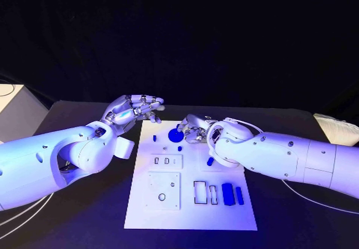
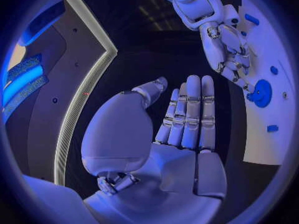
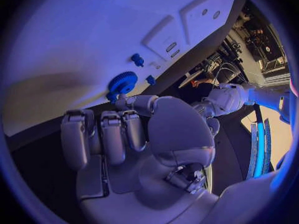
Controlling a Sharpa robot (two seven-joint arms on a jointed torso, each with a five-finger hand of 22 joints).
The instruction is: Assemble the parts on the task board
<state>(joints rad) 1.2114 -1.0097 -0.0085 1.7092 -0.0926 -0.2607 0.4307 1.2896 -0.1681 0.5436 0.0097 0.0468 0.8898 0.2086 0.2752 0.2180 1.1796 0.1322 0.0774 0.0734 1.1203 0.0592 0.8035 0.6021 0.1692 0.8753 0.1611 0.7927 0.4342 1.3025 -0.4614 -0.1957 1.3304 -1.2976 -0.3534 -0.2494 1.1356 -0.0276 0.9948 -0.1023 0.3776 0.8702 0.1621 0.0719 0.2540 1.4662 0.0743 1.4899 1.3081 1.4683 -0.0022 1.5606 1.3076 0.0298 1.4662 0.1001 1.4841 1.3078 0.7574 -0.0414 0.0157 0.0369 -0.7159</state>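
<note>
Room dark; blue-violet light falls from above onto the white task board (image 1: 191,207), which glows brightest while the black tabletop (image 1: 299,218) swallows light. Backdrop near black. Soft shadows lie under both arms. Glossy highlights on the left hand (image 1: 135,110). Both wrist views are fisheye circles, edges bent and dimmed toward the rim, near fingers (image 3: 112,139) slightly soft.

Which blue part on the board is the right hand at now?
The round blue gear near the board's far end. The right hand has its fingertips at its edge. It is toothed and disc-shaped, unlike the small pegs beside it and the blue blocks near the board's near end.
</note>
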